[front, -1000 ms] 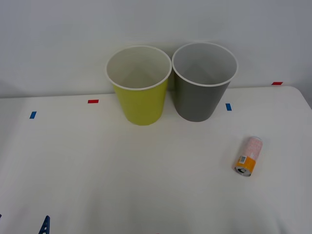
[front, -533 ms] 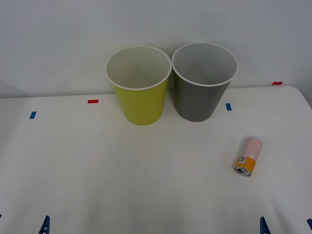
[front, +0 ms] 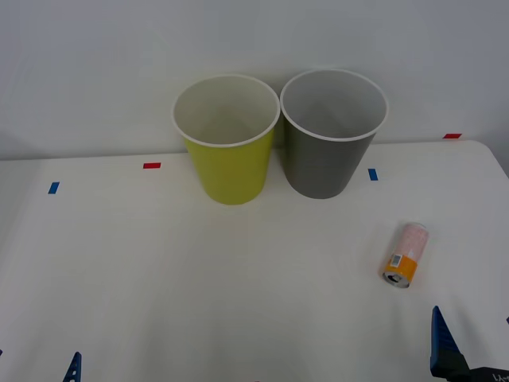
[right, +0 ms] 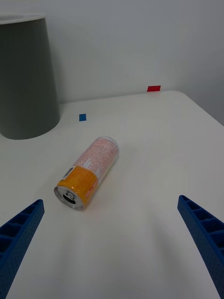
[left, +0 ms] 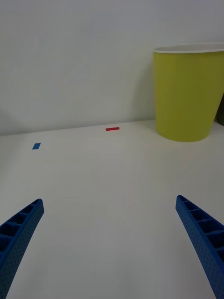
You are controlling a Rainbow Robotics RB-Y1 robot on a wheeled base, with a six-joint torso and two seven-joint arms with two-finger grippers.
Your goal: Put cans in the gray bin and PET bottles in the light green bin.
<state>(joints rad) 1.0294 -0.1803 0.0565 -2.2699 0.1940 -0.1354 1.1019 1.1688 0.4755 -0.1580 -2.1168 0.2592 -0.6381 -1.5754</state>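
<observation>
A small can (front: 406,255) with a pale pink body and an orange band lies on its side at the table's right, silver top toward me; it also lies ahead in the right wrist view (right: 88,173). My right gripper (front: 475,354) hovers open just short of it, near the front edge, its fingers (right: 200,233) wide apart. The gray bin (front: 326,163) and the light green bin (front: 231,163) stand upright side by side at the back. My left gripper (front: 36,370) waits open at the front left, facing the light green bin (left: 189,93). PET bottles are out of view.
Small red and blue tape marks (front: 151,165) dot the white table near the bins. A blue mark (right: 82,117) lies between the can and the gray bin (right: 25,79). A plain wall stands behind the table.
A finger of my right gripper has come up into the front view's lower right, closer to the can. The can, both bins and the left gripper have stayed put.
</observation>
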